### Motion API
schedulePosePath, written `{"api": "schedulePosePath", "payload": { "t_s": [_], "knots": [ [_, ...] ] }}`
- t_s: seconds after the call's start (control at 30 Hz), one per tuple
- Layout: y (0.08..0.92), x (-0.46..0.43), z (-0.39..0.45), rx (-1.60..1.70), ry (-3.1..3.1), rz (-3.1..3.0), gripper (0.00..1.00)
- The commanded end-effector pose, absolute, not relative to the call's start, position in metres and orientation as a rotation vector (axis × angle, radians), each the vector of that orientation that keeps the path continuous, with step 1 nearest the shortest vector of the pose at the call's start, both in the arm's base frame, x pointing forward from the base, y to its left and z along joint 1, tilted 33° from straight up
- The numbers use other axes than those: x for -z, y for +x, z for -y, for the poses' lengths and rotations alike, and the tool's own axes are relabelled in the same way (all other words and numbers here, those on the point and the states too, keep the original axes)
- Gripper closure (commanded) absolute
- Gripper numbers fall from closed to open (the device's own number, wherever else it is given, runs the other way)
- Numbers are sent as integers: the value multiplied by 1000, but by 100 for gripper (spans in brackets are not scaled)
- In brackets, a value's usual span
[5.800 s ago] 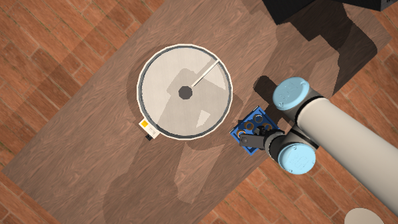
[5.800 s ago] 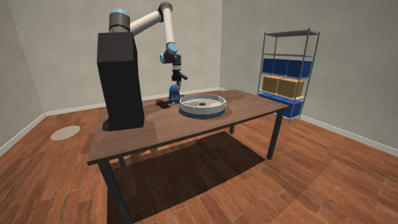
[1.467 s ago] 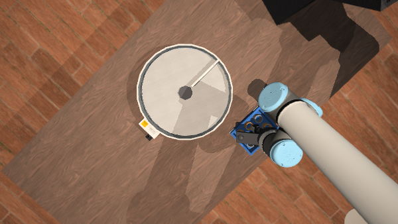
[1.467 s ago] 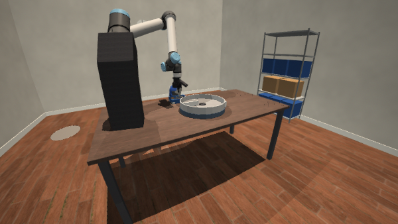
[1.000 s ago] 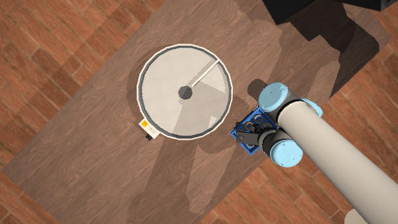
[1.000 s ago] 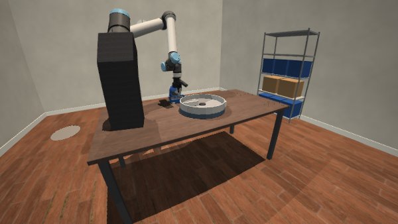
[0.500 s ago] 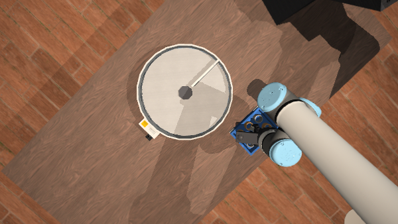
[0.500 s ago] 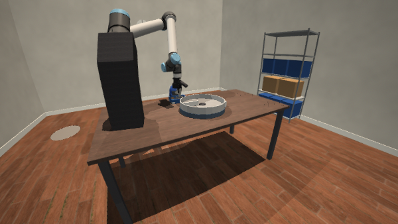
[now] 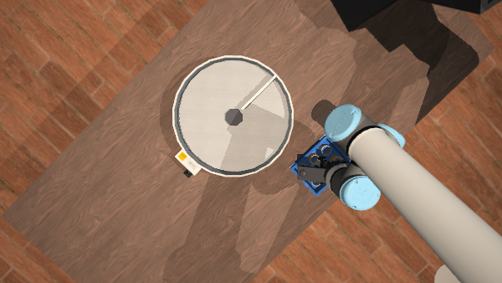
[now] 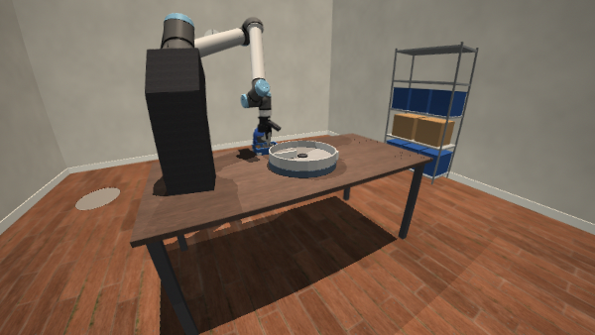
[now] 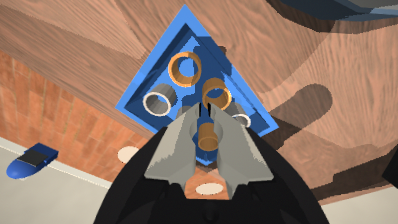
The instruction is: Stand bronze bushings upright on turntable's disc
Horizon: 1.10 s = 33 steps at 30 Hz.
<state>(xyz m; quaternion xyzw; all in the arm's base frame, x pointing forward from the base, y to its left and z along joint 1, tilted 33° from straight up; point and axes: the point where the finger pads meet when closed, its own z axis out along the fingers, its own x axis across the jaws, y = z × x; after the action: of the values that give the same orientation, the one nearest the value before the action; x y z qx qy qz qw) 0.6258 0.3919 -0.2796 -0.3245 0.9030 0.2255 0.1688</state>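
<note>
The fingers stand nearly together over the blue crate (whether they clamp the bronze bushing showing between them, I cannot tell). Other bronze bushings stand inside the crate, near the bench's far long edge.

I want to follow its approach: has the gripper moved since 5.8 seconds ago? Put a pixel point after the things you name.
Yes, down: in the exterior view the gripper (image 9: pixel 321 163) (image 10: pixel 268 143) (image 11: pixel 204 103) hangs lower against the turntable (image 9: pixel 179 117) (image 10: pixel 303 165) (image 11: pixel 325 12).
</note>
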Motion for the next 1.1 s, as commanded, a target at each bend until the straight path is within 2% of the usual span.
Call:
{"api": "schedulePosePath", "payload": {
  "t_s": [0.0, 1.07],
  "knots": [
    [626, 279, -392, -641, -922, -2567, 95],
    [629, 294, -401, -641, -922, -2567, 95]
  ]
}}
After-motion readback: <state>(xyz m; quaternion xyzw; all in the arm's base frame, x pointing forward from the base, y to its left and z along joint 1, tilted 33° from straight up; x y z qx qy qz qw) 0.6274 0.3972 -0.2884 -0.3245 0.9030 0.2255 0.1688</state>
